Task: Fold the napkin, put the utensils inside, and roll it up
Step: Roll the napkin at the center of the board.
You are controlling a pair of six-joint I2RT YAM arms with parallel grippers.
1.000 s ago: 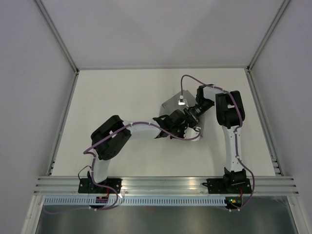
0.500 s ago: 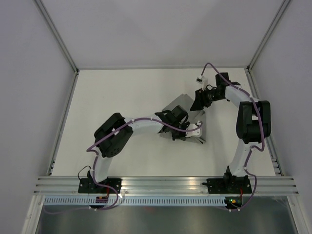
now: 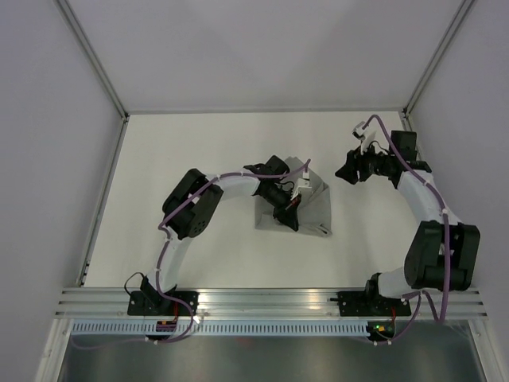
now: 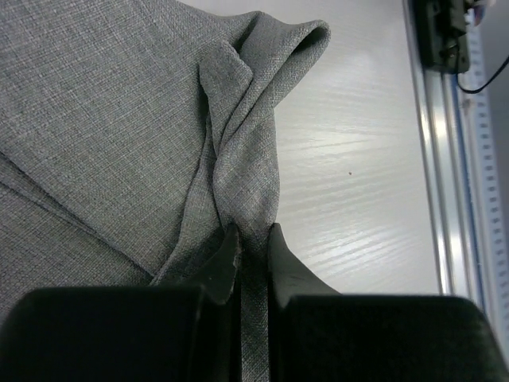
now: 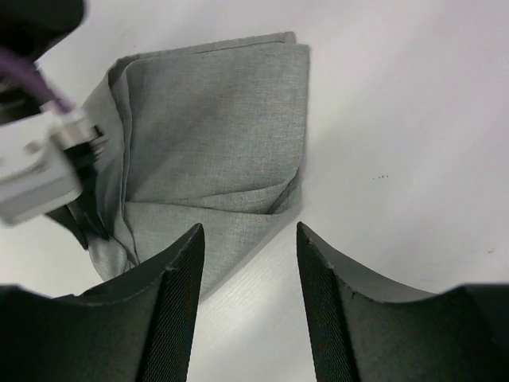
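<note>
The grey napkin (image 3: pixel 312 208) lies folded and bunched on the white table, right of centre. My left gripper (image 3: pixel 288 216) is shut on a twisted fold of the napkin (image 4: pixel 238 159), the cloth pinched between both fingers. My right gripper (image 3: pixel 347 172) is open and empty, held above the table to the right of the napkin (image 5: pixel 215 151). The fork is not in view.
A metal rail (image 4: pixel 441 159) runs along the table's near edge. Grey walls (image 3: pixel 48 159) close in the table on the left, back and right. Bare white table (image 3: pixel 199 151) lies left of and behind the napkin.
My right arm has let go of the napkin and swung out to the right, away from it. My left gripper has shifted the cloth and still pinches it.
</note>
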